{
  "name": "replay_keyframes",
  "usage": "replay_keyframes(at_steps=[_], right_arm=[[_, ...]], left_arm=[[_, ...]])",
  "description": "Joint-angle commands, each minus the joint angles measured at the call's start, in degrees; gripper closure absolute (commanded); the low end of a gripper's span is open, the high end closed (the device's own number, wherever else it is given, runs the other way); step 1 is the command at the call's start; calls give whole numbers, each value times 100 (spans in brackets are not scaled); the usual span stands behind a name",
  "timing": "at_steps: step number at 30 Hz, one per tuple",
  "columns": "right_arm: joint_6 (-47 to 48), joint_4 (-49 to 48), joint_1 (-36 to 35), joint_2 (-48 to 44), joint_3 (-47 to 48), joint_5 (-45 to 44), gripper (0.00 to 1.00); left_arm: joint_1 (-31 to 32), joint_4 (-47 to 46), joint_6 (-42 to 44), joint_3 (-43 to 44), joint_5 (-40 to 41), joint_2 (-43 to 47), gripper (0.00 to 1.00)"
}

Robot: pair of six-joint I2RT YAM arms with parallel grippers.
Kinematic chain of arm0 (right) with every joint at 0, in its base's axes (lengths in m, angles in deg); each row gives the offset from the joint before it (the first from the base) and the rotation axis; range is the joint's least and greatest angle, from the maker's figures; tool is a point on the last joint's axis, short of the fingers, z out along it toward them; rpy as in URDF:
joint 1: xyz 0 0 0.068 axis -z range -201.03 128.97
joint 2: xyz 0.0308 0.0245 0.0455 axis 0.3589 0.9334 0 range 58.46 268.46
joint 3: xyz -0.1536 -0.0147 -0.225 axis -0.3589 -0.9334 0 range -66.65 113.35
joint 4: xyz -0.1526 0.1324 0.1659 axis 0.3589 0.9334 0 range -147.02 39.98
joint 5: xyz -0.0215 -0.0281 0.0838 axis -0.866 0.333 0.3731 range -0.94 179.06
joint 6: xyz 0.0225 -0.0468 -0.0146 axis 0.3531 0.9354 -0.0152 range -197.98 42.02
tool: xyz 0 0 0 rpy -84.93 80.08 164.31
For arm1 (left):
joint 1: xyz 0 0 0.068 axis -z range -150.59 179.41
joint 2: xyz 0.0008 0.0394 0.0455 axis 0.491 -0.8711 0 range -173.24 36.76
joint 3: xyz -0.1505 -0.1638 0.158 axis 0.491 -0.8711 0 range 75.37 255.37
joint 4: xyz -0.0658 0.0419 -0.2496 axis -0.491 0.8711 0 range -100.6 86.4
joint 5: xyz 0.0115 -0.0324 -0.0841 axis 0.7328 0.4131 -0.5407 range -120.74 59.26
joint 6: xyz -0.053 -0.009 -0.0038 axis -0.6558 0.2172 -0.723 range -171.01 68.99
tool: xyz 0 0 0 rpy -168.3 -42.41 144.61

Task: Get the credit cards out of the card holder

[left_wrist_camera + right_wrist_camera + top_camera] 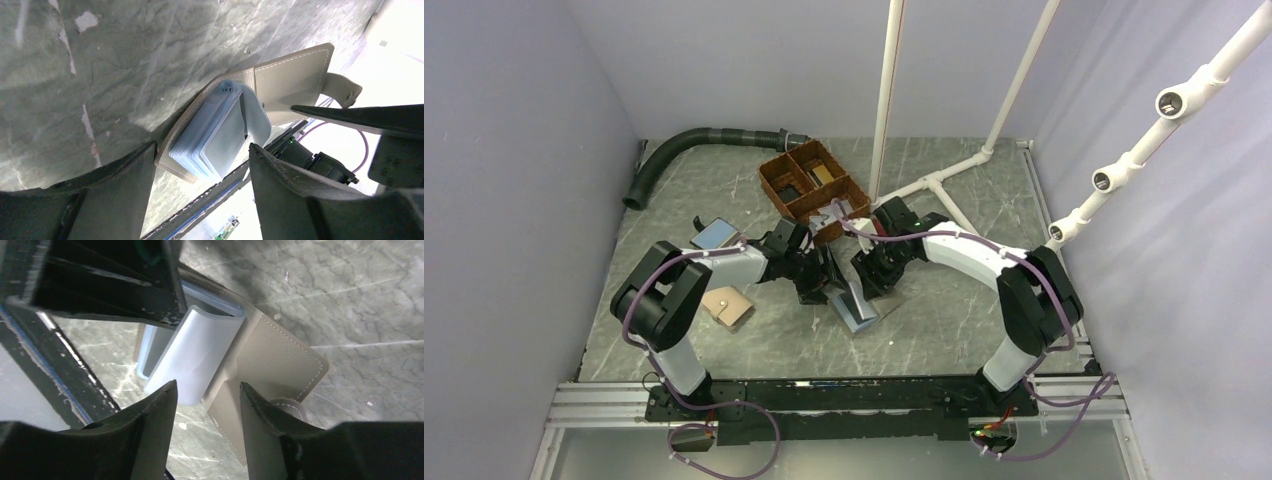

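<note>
The card holder (pixel 856 306) lies open on the table between my two grippers. In the left wrist view its taupe cover (pixel 290 85) is spread out, with a stack of light blue sleeves and a pale grey card face (pixel 220 142) standing up from it. My left gripper (pixel 200 170) is open, its fingertips on either side of that stack and not touching it. In the right wrist view a light blue flap (pixel 195 355) curls up from the taupe cover (pixel 272 357). My right gripper (pixel 207 390) is open over the cover's near edge. The closing tab (pixel 345 90) sticks out.
A brown divided tray (pixel 814 185) stands behind the grippers. A tan wallet (pixel 727 307) and a blue wallet (pixel 716 235) lie by the left arm. A black hose (pixel 684 150) lies at the back left, and white pipes (pixel 944 180) at the back right.
</note>
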Motion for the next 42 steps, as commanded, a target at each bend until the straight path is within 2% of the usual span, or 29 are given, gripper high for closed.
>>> replay_keyframes(at_steps=[1,4,6,15,19,35,38,40,42], right_arm=[[-42,201,214,-447,352,630,44],[-105,229,198,-494,379,767,34],[-112,211,129,-414,379,611,31],[-152,140,-194,-138,383,-324,31],[-143,110,-200,-170,329,-703,34],[-403,-73,-376,168,309,-1022,32],[-394,-73,-378,166,281,-1101,34],[-381,-95,-376,116,230,-1150,41],[-365,-101,-376,51,192,-1203,53]], left_arm=[[26,-299,101,183,-309,-46,27],[46,-438,80,200,-403,-108,26],[83,-501,72,275,-469,-160,25],[222,-688,108,418,-604,-152,21],[253,-827,89,398,-638,-160,21],[267,-666,-28,334,-361,-67,25],[260,-666,-64,275,-319,-17,26],[259,-666,-82,240,-286,12,26],[251,-504,-87,219,-251,39,26]])
